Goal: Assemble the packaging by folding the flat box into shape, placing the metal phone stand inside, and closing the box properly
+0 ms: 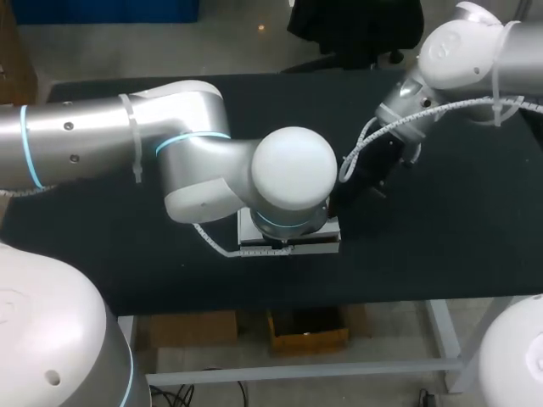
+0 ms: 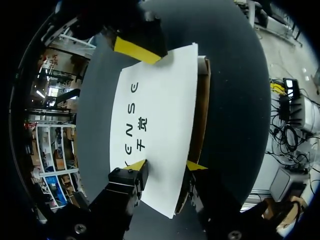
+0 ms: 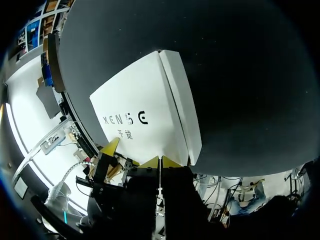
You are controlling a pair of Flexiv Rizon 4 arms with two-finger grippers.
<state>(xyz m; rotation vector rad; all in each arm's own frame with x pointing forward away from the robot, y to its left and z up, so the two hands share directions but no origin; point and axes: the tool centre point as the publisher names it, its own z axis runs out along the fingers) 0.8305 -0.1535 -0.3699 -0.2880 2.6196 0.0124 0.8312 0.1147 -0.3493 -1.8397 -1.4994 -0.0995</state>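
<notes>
The white box [image 2: 155, 115] with black print lies on the black table [image 1: 441, 237], a brown cardboard edge [image 2: 201, 110] showing along one side. In the head view only a strip of the box [image 1: 327, 235] shows under my left arm's wrist [image 1: 293, 178]. My left gripper [image 2: 166, 166] points straight down and is part open at the box's near end, one yellow tip on each side. My right gripper [image 3: 160, 162] is shut, its tips together against the box's edge; its yellow fingertip [image 2: 137, 49] shows at the far corner. No phone stand is visible.
My right arm [image 1: 407, 93] comes in from the back right and slants down towards the box. The box sits near the table's front edge [image 1: 339, 301]. Bare black tabletop lies to the right and at the far left.
</notes>
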